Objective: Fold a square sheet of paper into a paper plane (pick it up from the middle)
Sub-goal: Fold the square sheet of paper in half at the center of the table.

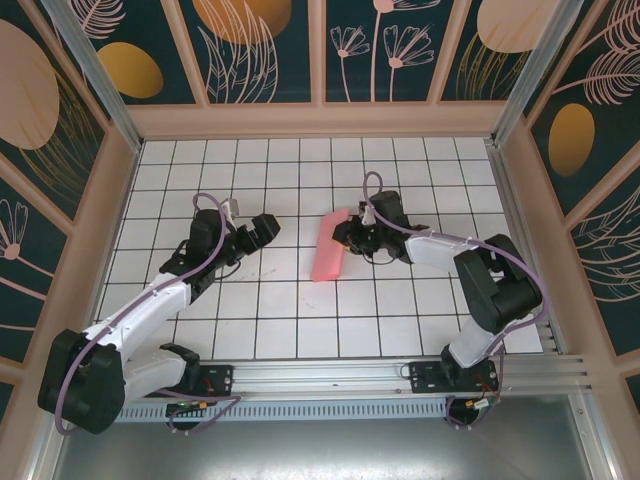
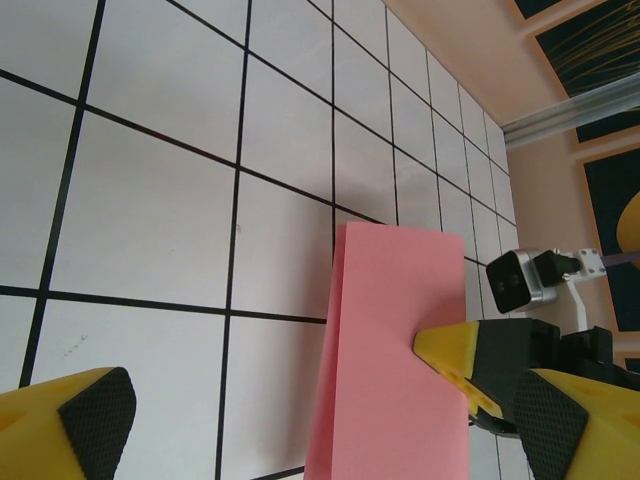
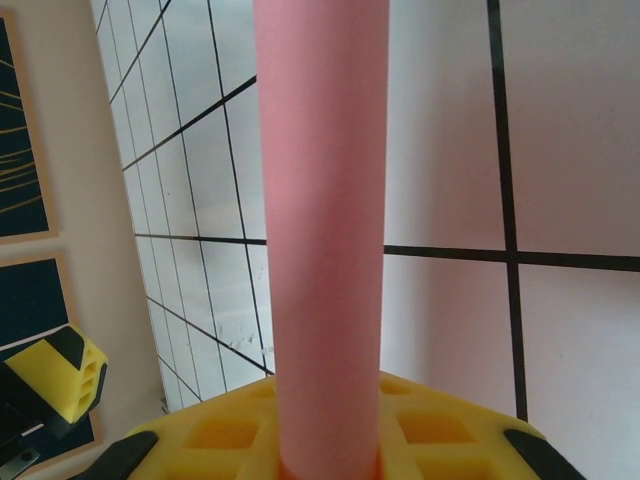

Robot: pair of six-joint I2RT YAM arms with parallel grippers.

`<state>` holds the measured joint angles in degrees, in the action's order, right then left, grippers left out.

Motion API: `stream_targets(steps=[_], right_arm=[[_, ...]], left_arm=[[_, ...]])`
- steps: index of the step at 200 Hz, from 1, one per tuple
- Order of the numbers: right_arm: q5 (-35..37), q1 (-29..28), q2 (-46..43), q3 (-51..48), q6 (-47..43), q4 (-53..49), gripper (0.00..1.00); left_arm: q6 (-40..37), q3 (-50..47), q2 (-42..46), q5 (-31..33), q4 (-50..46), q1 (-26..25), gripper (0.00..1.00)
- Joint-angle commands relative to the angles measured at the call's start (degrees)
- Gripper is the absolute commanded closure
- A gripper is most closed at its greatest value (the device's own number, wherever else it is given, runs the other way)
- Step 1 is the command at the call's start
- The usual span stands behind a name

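At centre, paper strip (image 1: 329,250) lengthwise near-to-far.

The paper (image 3: 320,200) leaves the right wrist view's top; the right gripper (image 3: 330,450) hides its base.

Up top, the fixed camera sits high behind the arms (image 1: 150,305) and looks down and forward over the whole gridded table (image 1: 300,330), with walls (image 1: 320,50) all round. The left wrist camera hangs low and near, facing across the tiles to the paper (image 2: 395,340) and the right gripper (image 2: 450,355) on it, while the right wrist camera is closer still, staring along the paper's length with the left gripper (image 3: 60,375) at its lower-left edge. All three share the paper and the tiles around it.
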<state>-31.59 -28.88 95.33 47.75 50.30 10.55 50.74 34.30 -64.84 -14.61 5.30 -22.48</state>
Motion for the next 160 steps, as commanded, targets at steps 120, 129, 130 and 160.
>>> stream_targets(steps=[120,129,130,160], right_arm=[[0.67,1.35,-3.42,-3.87,-2.62,0.77,0.76],[0.18,1.59,-3.05,-3.68,-2.76,0.84,0.77],[0.11,1.57,-2.96,-3.65,-2.8,0.82,0.77],[-2.05,1.81,-1.96,-3.02,-2.61,1.21,0.77]], left_arm=[[3.37,-3.08,5.92,-6.13,3.42,0.33,0.01],[3.61,-3.1,5.46,-6.13,3.9,0.33,0.01],[3.64,-3.1,5.4,-6.13,4.05,0.33,0.01],[6.75,-3.63,2.5,-6.13,8.58,0.33,0.01]])
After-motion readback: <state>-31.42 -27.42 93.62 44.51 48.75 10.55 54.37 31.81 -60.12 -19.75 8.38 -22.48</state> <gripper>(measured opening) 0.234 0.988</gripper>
